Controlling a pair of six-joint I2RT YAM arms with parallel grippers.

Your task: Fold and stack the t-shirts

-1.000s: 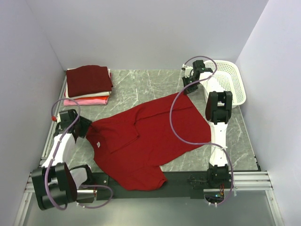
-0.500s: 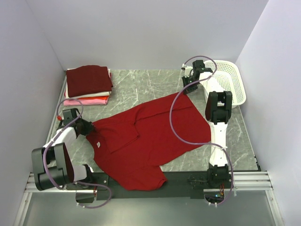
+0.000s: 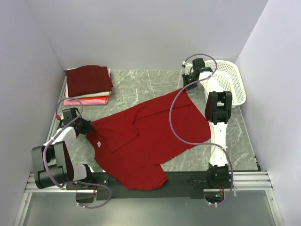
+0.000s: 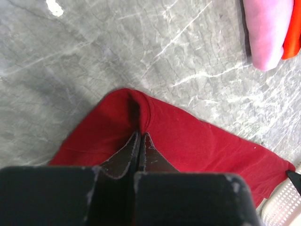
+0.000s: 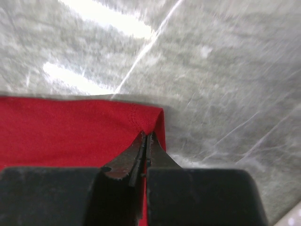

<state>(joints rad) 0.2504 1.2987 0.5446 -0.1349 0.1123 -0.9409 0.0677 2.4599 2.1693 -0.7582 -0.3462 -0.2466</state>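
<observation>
Bare table (image 3: 141, 87) lies open along the back, between the folded stack (image 3: 88, 81) and the basket (image 3: 236, 90). The spread shirt (image 3: 146, 136) covers the middle; walls (image 3: 150, 33) close three sides.

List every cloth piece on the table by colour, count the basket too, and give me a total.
Bright red cloth t-shirt, spread out: 1
Dark maroon folded shirt, top of stack: 1
White folded cloth layer: 1
Orange-red folded cloth layer: 1
Pink folded cloth layer: 1
White perforated plastic basket: 1
Total: 6
</observation>
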